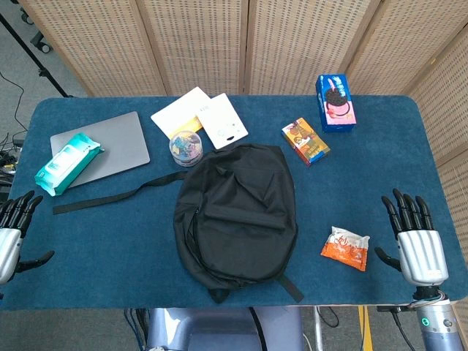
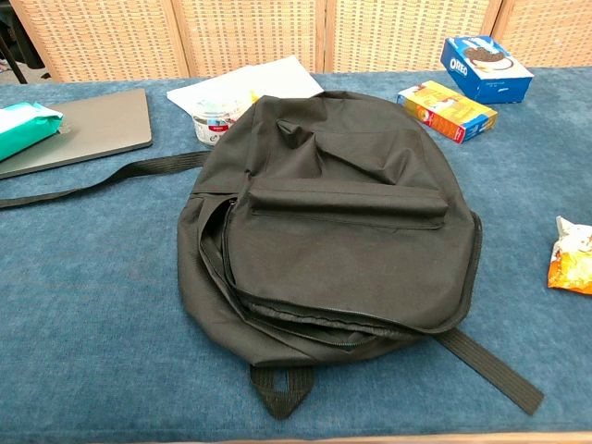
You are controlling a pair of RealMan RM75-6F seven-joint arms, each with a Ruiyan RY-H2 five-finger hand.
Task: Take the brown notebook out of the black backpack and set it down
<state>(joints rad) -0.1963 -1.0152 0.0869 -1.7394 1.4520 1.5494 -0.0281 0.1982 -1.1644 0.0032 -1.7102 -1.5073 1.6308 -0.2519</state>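
at the table's left edge: left hand [image 1: 13, 230], empty, fingers spread wide, hovering by the near left corner.
far left corner: grey laptop [image 1: 110, 146] lying flat, a teal wipes pack [image 1: 67, 162] resting on its left end.
far edge, left of middle: white papers [image 1: 199, 117], with a small round tub [image 1: 186, 147] just beside the bag's top.
middle of table: black backpack [image 2: 342, 222] lying flat, main zip open along its near rim; one strap [image 1: 110, 196] trails left.
brown notebook: cannot tell, no part of it shows.
far right: orange box [image 1: 306, 140], blue oreo box [image 1: 336, 102].
near right: orange snack packet [image 1: 346, 248].
right edge: right hand [image 1: 414, 238], empty, fingers wide apart.
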